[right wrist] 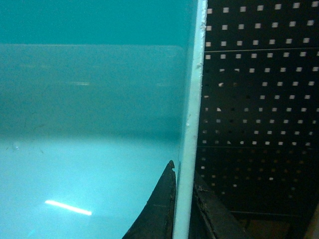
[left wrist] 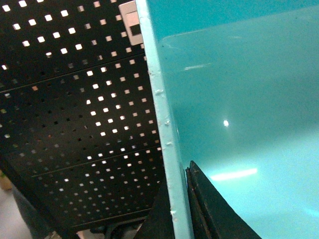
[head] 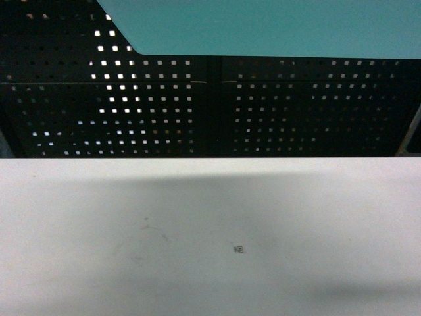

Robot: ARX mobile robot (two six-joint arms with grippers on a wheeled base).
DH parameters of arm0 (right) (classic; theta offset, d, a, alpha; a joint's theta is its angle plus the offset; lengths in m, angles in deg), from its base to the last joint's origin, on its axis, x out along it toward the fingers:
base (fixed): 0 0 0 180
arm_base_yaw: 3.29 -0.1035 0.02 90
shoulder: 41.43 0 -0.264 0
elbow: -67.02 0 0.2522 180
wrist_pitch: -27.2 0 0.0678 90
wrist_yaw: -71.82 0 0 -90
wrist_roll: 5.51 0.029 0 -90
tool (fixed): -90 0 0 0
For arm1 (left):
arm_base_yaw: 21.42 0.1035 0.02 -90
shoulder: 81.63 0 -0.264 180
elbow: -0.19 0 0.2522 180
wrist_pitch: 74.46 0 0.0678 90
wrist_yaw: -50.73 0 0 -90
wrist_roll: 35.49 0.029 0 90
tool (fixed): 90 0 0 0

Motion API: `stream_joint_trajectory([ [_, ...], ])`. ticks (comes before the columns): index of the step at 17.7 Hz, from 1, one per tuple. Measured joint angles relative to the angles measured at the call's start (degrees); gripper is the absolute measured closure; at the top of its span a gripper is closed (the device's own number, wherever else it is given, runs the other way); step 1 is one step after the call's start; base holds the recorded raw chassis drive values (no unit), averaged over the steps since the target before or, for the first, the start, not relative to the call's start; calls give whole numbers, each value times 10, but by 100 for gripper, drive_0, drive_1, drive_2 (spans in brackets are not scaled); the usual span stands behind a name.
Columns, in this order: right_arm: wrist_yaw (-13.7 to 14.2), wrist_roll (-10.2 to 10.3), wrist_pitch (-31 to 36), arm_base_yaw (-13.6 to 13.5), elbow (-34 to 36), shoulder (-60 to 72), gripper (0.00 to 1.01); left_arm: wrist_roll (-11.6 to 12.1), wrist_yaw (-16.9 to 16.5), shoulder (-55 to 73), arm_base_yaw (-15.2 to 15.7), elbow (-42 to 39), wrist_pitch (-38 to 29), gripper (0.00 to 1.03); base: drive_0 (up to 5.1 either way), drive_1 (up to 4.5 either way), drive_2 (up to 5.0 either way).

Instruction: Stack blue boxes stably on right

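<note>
A light turquoise blue box (head: 263, 26) hangs high above the white table, filling the top of the head view; only its underside shows there. In the left wrist view my left gripper (left wrist: 180, 199) is shut on the box's left rim (left wrist: 164, 124), one finger inside the tub, one outside. The right wrist view has my right gripper (right wrist: 185, 199) shut on the right rim (right wrist: 192, 99) the same way. The glossy inside of the tub (right wrist: 89, 124) is bare. Neither gripper shows in the head view.
A white table (head: 210, 237) spans the lower half of the head view, with a small dark mark (head: 239, 249) near its middle. Behind it stands a black perforated panel (head: 197, 105).
</note>
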Motion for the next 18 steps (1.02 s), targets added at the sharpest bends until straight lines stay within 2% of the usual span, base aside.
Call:
stream_joint_trajectory([
  [18, 0, 0, 0, 0, 0, 0, 94, 4, 0, 0, 0, 0, 0, 101, -162, -162, -162],
])
